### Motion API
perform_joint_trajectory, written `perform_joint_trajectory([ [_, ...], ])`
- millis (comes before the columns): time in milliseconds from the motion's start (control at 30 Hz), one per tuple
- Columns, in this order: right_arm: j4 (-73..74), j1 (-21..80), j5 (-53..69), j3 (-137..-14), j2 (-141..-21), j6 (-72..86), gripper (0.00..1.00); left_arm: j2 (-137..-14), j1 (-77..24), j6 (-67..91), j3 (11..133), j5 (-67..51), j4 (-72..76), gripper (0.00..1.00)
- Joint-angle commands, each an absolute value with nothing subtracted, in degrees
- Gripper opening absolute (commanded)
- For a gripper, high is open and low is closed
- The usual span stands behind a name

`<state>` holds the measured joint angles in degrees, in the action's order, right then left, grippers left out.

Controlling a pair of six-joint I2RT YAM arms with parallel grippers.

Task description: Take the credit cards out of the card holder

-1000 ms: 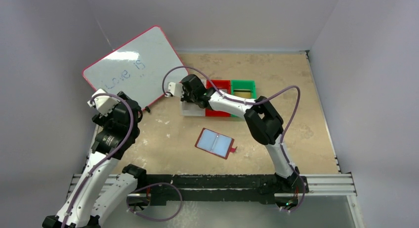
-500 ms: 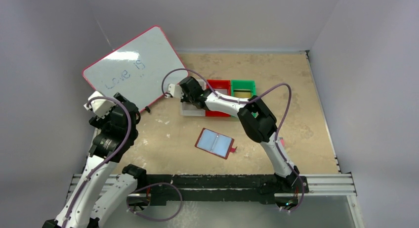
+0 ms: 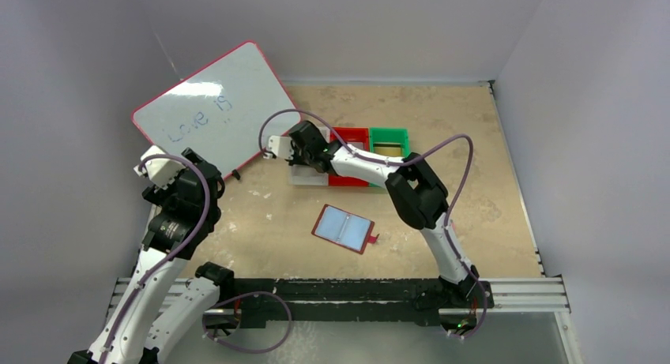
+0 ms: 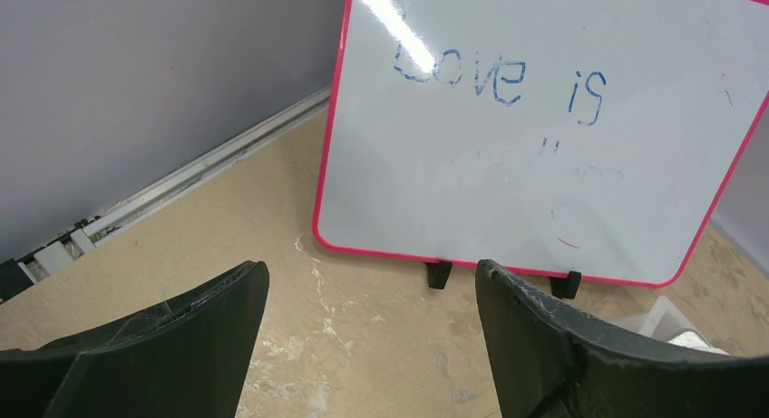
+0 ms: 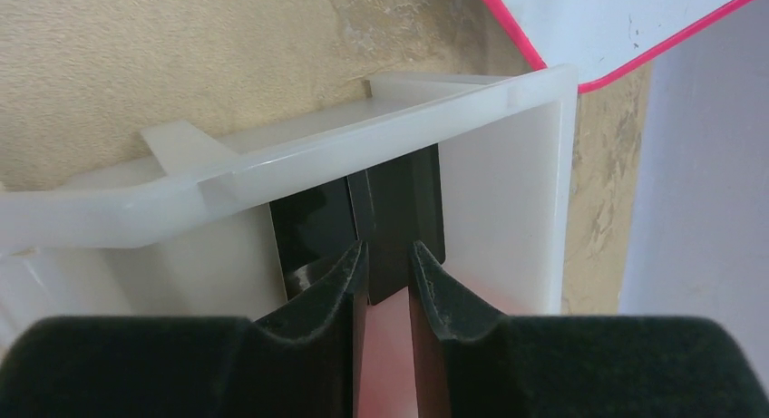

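Note:
The dark red card holder (image 3: 344, 228) lies open on the table, its pale blue sleeves facing up, with neither gripper near it. My right gripper (image 3: 291, 152) reaches into the white bin (image 3: 304, 176). In the right wrist view its jaws (image 5: 388, 259) stand narrowly open. A black credit card (image 5: 403, 209) sits just beyond the tips against the bin's wall (image 5: 363, 146). Another black card (image 5: 313, 228) lies beside it. My left gripper (image 4: 372, 282) hangs wide open and empty above the table, facing the whiteboard (image 4: 544, 119).
A red bin (image 3: 350, 135) and a green bin (image 3: 389, 135) stand to the right of the white one. The pink-framed whiteboard (image 3: 213, 107) leans at the back left on black feet. Grey walls close in three sides.
The right gripper's jaws have parted from shut to a narrow gap inside the white bin, letting go of the black card. The right elbow shifted slightly left. The left arm has barely moved.

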<state>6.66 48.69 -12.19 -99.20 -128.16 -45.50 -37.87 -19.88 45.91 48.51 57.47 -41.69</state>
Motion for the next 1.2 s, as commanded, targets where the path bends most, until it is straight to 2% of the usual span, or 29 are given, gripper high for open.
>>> perform_joint_trajectory([
  [0, 5.17, 48.51, -9.82, -99.56, -121.72, -43.48, 0.26, -37.49, -19.58, 46.22, 49.04, 58.67, -41.16, 0.84],
  [167, -8.43, 48.48, -15.82, -94.32, -115.16, -30.42, 0.3, -37.65, -19.56, 46.44, 49.18, 58.66, -41.47, 0.84],
  [267, -15.42, 48.41, -24.69, -90.69, -111.48, -13.51, 0.3, -37.47, -19.5, 46.58, 49.2, 58.89, -41.7, 0.84],
  [333, -10.97, 48.42, -26.76, -92.25, -110.79, -3.27, 0.27, -37.41, -19.48, 46.79, 49.27, 59.23, -41.89, 0.84],
  [433, 3.22, 48.41, -21.03, -99.16, -114.47, 7.14, 0.12, -37.25, -19.57, 47.02, 49.22, 59.8, -42.05, 0.84],
  [500, 10.34, 48.43, -19.51, -103.53, -117.39, 12.88, 0.07, -37.28, -19.56, 47.09, 49.26, 59.94, -42.26, 0.84],
  [633, 15.83, 48.42, -16.8, -105.31, -119.84, 18.88, 0.04, -37.43, -19.58, 47.06, 49.26, 59.78, -42.19, 0.84],
  [867, 14.58, 48.41, -7.14, -102.6, -121.2, 26.47, 0.0, -38.09, -19.57, 46.49, 49.06, 58.89, -41.49, 0.84],
  [1167, 18.11, 48.36, -9.21, -106.22, -126.88, 28.83, 0.0, -37.96, -19.54, 46.4, 49.13, 59.02, -41.41, 0.84],
])
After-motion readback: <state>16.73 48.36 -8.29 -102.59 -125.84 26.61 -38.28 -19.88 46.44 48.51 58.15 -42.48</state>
